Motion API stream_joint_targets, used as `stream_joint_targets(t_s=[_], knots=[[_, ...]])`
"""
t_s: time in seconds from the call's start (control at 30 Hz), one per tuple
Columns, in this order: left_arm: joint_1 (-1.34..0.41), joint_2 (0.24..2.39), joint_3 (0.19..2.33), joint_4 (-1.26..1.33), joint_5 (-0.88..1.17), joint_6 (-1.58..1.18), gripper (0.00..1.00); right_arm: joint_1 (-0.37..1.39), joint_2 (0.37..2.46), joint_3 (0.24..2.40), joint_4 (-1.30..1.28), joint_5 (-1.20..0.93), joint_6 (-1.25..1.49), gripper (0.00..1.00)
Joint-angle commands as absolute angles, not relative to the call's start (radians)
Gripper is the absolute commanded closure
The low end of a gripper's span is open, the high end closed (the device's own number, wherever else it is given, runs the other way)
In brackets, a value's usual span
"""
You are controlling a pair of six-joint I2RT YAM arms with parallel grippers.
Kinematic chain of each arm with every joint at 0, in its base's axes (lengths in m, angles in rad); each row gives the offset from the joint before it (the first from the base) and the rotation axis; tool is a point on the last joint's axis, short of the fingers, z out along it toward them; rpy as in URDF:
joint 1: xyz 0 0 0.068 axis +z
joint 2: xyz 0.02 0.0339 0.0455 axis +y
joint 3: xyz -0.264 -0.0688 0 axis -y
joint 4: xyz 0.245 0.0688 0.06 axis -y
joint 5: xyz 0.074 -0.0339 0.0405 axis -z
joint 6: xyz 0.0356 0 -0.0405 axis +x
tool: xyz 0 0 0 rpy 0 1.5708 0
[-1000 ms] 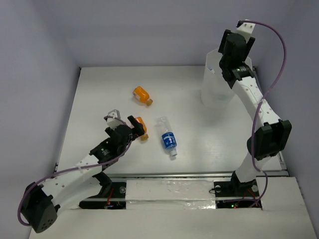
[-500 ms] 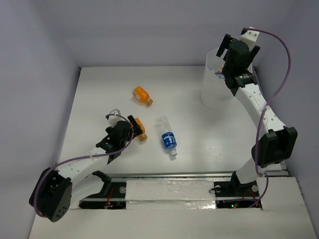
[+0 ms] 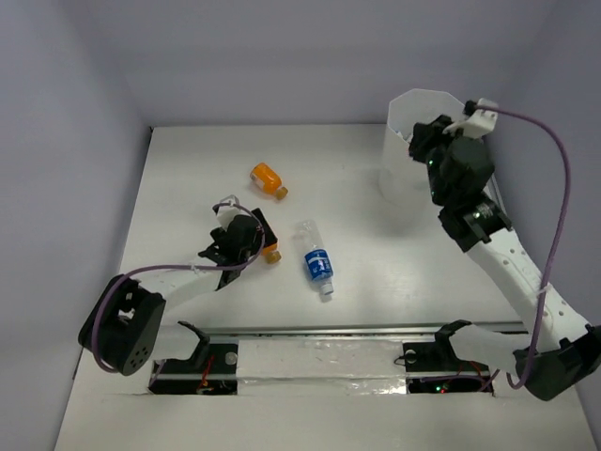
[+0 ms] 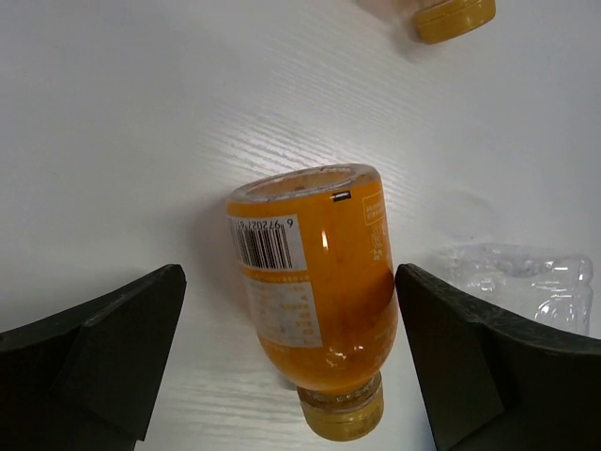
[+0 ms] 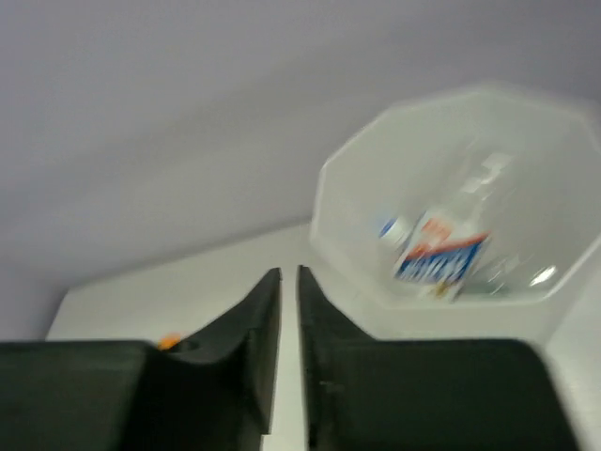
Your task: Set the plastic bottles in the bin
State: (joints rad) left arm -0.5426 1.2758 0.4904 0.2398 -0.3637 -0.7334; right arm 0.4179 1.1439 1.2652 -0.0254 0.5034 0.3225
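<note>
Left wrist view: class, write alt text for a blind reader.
An orange bottle lies on its side on the white table between the black fingers of the open left claw. A clear bottle lies to its right; a second orange bottle shows at the top.

overhead camera looks down; wrist cameras face orange bottle (image 4: 315,282) and bin (image 5: 362,188).

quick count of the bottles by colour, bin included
orange bottles: 2
clear bottles: 3, two of them lying in the bin
total: 5 that show; the view into the bin is blurry
</note>
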Motion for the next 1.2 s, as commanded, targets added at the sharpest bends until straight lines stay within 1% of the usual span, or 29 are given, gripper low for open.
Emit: stream_joint_targets(t_s=[0.0, 0.07, 0.1, 0.13, 0.2, 0.23, 0.27, 0.3, 0.33, 0.37, 0.4, 0.43, 0.5, 0.77, 0.9, 1.17], knots=[[-0.534, 1.307, 0.554, 0.298, -0.373, -0.709, 0.07, 0.512, 1.105, 1.082, -0.006, 0.376, 0.416, 0.86], [-0.534, 1.331, 0.564, 0.304, -0.38, -0.701, 0.1, 0.561, 1.089, 0.972, 0.025, 0.33, 0.426, 0.87], [-0.534, 1.341, 0.575, 0.305, -0.39, -0.698, 0.15, 0.605, 1.082, 0.942, 0.026, 0.324, 0.433, 0.84], [-0.534, 1.347, 0.58, 0.308, -0.394, -0.695, 0.17, 0.623, 1.075, 0.918, 0.025, 0.293, 0.434, 0.8], [-0.534, 1.371, 0.592, 0.311, -0.403, -0.689, 0.21, 0.65, 1.075, 0.859, 0.025, 0.258, 0.442, 0.69], [-0.534, 1.377, 0.597, 0.313, -0.406, -0.687, 0.27, 0.682, 1.078, 0.842, 0.037, 0.25, 0.446, 0.55], [-0.534, 1.387, 0.598, 0.313, -0.407, -0.687, 0.3, 0.695, 1.084, 0.815, 0.044, 0.241, 0.446, 0.46], [-0.534, 1.388, 0.601, 0.316, -0.403, -0.686, 0.37, 0.695, 1.097, 0.804, 0.063, 0.221, 0.448, 0.27], [-0.534, 1.385, 0.601, 0.321, -0.402, -0.684, 0.4, 0.704, 1.114, 0.798, 0.072, 0.178, 0.451, 0.19], [-0.534, 1.378, 0.603, 0.318, -0.4, -0.684, 0.42, 0.704, 1.167, 0.798, 0.078, 0.154, 0.451, 0.14], [-0.534, 1.367, 0.607, 0.313, -0.4, -0.681, 0.47, 0.713, 1.199, 0.807, 0.086, 0.131, 0.451, 0.07], [-0.534, 1.356, 0.609, 0.301, -0.4, -0.675, 0.5, 0.725, 1.23, 0.813, 0.093, 0.082, 0.446, 0.05], [-0.534, 1.304, 0.615, 0.272, -0.403, -0.666, 0.55, 0.744, 1.322, 0.84, 0.104, 0.058, 0.446, 0.02], [-0.545, 1.044, 0.675, 0.138, -0.446, -0.601, 0.56, 0.765, 1.541, 0.949, 0.086, -0.026, 0.431, 0.0], [-0.555, 0.971, 0.744, 0.088, -0.457, -0.581, 0.56, 0.775, 1.632, 0.991, 0.094, -0.067, 0.434, 0.01], [-0.598, 0.902, 0.917, 0.041, -0.472, -0.534, 0.57, 0.785, 1.759, 1.032, 0.063, -0.003, 0.459, 0.04]])
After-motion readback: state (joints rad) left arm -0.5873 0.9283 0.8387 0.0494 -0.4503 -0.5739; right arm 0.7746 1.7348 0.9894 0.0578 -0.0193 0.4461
